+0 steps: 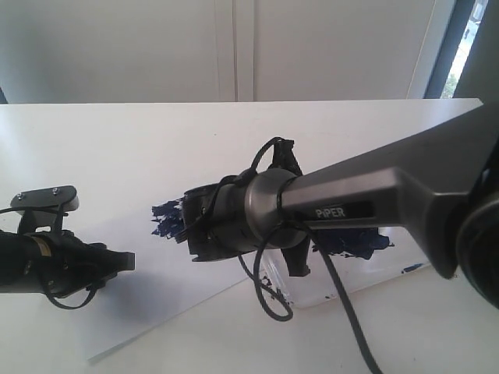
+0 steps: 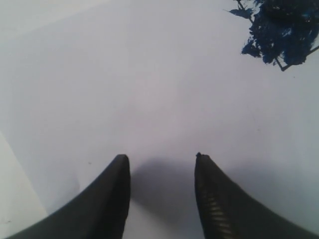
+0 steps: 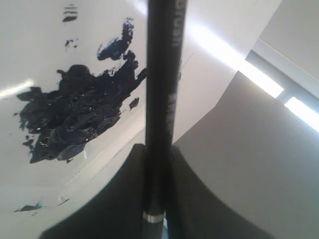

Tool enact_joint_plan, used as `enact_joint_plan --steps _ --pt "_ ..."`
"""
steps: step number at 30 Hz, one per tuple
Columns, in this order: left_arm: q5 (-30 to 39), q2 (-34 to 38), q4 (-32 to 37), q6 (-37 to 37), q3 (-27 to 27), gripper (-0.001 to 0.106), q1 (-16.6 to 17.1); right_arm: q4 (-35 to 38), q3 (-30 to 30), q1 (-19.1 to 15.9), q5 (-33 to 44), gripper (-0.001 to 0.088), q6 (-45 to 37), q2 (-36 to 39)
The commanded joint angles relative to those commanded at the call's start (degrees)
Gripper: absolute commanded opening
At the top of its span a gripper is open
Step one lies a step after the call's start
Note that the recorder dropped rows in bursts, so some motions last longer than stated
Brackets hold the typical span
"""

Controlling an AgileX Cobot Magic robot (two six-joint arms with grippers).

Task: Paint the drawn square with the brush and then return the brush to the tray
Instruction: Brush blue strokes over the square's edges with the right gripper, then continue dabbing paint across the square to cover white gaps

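Observation:
The brush [image 3: 162,74], a long black stick with a silver ferrule near the palm, runs straight between the fingers of my right gripper [image 3: 158,149], which is shut on it. Beside it lies the glossy white tray [image 3: 30,59] with its dark blue paint puddle [image 3: 70,114]. In the exterior view the tray [image 1: 366,276] sits under my right arm [image 1: 351,199], whose wrist hides the gripper. The drawn square is a ragged dark-blue blotch [image 1: 168,218] [image 2: 284,30] on the paper. My left gripper [image 1: 117,261] [image 2: 162,157] is open and holds nothing, low over white paper well short of the blotch.
The white paper sheet [image 1: 156,304] lies slanted on the white table [image 1: 93,148]. A black cable [image 1: 269,300] loops down from the right wrist over the paper's edge. A white wall and a window strip [image 1: 468,39] stand behind.

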Motion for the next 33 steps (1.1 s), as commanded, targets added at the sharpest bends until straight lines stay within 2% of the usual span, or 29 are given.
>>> enact_joint_plan --steps 4,8,11,23,29,33 --pt "0.0 0.0 0.0 -0.1 0.0 0.048 0.0 -1.4 -0.1 -1.3 0.0 0.0 0.9 0.5" --pt "0.1 0.0 0.0 -0.1 0.0 0.048 0.0 -5.5 -0.1 -1.4 0.0 0.0 3.1 0.9" --pt "0.3 0.0 0.0 -0.2 0.0 0.048 0.0 -5.9 -0.2 -1.5 0.0 0.0 3.1 0.9" --pt "0.3 0.0 0.0 -0.4 0.0 0.048 0.0 -6.0 -1.7 -1.1 0.0 0.0 5.4 1.2" --pt "0.2 0.0 0.0 -0.4 0.0 0.048 0.0 -4.7 -1.9 -1.1 0.0 0.0 5.3 4.1" --pt "-0.2 0.0 0.0 -0.4 0.0 0.048 0.0 -3.9 -1.9 0.5 0.0 0.0 5.3 4.7"
